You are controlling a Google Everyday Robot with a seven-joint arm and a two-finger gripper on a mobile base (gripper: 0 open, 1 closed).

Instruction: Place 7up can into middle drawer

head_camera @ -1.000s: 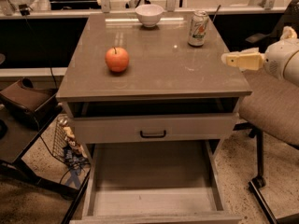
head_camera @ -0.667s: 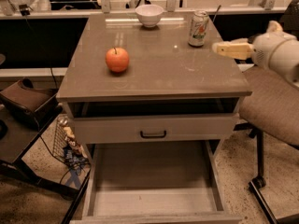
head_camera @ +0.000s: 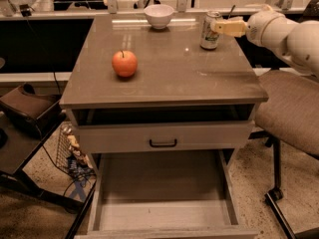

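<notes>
Gripper (head_camera: 219, 27) is upper right of frame, its tip level with the upper part of the 7up can (head_camera: 208, 34), on the can's right side. It's touching or just short of it; can't tell which, and can't tell if it's open or closed.

Change over the last second: the gripper moved up and left from the right edge of the cabinet top (head_camera: 174, 78) to the can. The can hasn't shifted and stands upright at the back right. My read is that the approach is still under way and the grasp comes next.

Apple (head_camera: 124, 63) and white bowl (head_camera: 159, 15) are well left of the can, out of the way. Middle drawer (head_camera: 159, 183) sits pulled out at bottom centre with a bare floor, ready to take it. Drawer with the black handle (head_camera: 163, 143) is above it.
</notes>
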